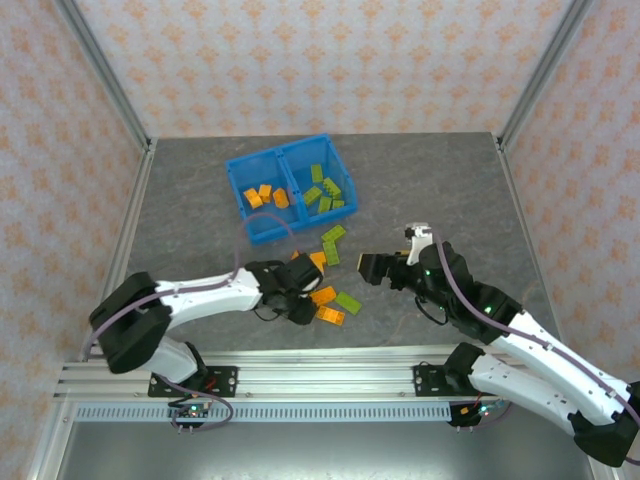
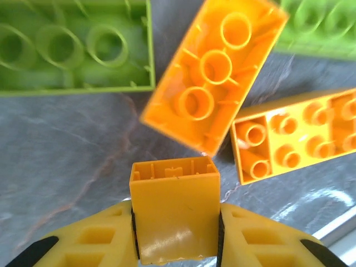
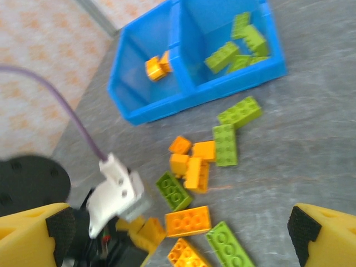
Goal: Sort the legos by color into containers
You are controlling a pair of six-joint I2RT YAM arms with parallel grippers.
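My left gripper (image 2: 175, 233) is shut on a small orange lego (image 2: 175, 208), held just above the table beside loose orange (image 2: 214, 72) and lime green legos (image 2: 75, 47). In the top view, the left gripper (image 1: 298, 295) sits at the left edge of the loose pile (image 1: 330, 275). My right gripper (image 1: 372, 266) stands open and empty to the right of that pile. The blue bin (image 1: 248, 185) lies beyond; its left compartment (image 3: 130, 72) holds orange legos (image 3: 157, 65) and its right compartment (image 3: 192, 33) holds green legos (image 3: 239, 44).
Loose legos lie between the bin and the grippers: green ones (image 3: 225, 144), an orange cluster (image 3: 192, 161), further orange (image 3: 188, 221) and green (image 3: 231, 245) ones nearer. The left arm's white wrist (image 3: 117, 197) crosses the right wrist view. Patterned walls enclose the grey table (image 1: 440, 190).
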